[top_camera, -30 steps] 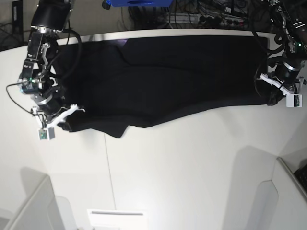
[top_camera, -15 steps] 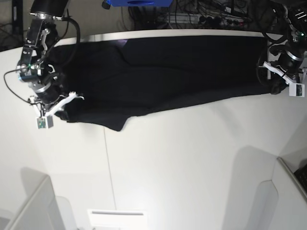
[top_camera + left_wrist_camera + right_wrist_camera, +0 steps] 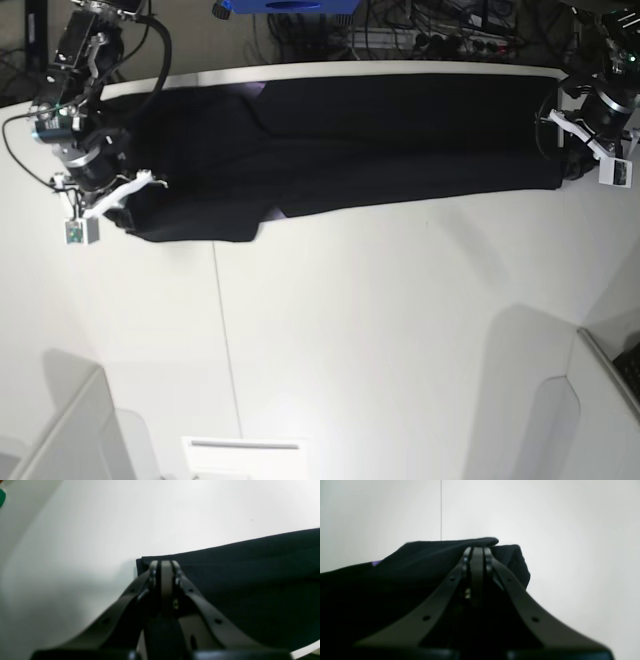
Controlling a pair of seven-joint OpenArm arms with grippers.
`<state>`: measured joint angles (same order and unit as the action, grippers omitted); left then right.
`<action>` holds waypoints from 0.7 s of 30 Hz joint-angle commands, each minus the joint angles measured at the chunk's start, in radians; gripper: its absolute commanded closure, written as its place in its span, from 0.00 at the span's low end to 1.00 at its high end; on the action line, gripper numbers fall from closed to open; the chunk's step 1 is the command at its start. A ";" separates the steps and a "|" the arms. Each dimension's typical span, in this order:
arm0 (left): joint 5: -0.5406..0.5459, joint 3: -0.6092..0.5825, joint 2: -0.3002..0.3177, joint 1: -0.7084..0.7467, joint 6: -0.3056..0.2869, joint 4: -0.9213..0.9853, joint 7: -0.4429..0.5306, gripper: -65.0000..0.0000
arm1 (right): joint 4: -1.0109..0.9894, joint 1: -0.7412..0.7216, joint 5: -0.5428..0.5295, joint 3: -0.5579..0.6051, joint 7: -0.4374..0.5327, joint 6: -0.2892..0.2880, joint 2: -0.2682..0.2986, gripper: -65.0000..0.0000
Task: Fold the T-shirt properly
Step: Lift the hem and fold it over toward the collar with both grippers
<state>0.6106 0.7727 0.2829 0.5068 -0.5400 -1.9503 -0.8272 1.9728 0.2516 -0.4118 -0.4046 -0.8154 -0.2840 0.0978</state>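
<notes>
T-shirt (image 3: 400, 130) mid-fold, left gripper (image 3: 162, 563) and right gripper (image 3: 477, 550) pinching its near corners; next, square that edge, then let go

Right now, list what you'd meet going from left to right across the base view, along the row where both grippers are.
Right gripper → black T-shirt → left gripper

Your arms (image 3: 75, 115) (image 3: 608, 95) are black, with pale screws dotting them, and black cables (image 3: 22, 160) looping off their sides. Pale, light-edged brackets (image 3: 600, 155) and small whitish blocks (image 3: 82, 231) sit near their ends.
</notes>
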 commanded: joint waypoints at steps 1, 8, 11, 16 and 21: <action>0.010 0.032 0.017 0.003 0.001 -0.018 0.024 1.00 | 0.023 0.001 -0.003 -0.004 0.020 -0.002 0.010 1.00; 0.010 0.049 0.019 0.003 0.001 -0.016 0.024 1.00 | 0.026 0.025 -0.005 -0.006 0.020 -0.002 0.004 1.00; 0.010 0.049 0.019 0.003 0.001 -0.016 0.024 1.00 | 0.036 0.045 -0.005 -0.006 0.026 -0.002 -0.037 1.00; 0.010 0.051 0.017 0.003 0.001 -0.016 0.024 1.00 | 0.047 0.059 -0.005 -0.006 0.026 -0.002 -0.054 1.00; 0.010 0.052 0.022 0.031 0.001 -0.016 0.024 1.00 | 0.047 0.073 -0.011 -0.067 0.020 -0.004 -0.069 1.00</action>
<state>0.6075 0.8154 0.2882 0.5362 -0.5434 -1.9503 -0.8276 1.9976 0.3225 -0.4156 -0.4664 -0.8154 -0.2848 0.0223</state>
